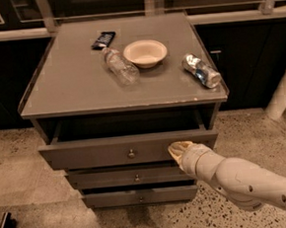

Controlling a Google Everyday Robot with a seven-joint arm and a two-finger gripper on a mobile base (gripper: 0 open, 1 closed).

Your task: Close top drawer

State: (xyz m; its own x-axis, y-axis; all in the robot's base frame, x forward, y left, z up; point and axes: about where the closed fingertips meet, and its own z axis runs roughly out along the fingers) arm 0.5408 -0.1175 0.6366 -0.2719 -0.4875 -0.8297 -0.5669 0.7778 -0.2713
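Top drawer (101,151) stands partly open, interior dark; tool (178,149) at its front, grip state unreadable.

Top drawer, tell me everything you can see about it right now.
The top drawer is a wide, shallow grey drawer with a flat, plain, matte front and one small round metal knob at its centre. It stands partly pulled out beneath the cabinet top, level, its inside dark. The gripper is at the front panel, right of the knob, seemingly touching it. Two smaller-fronted drawers sit below.
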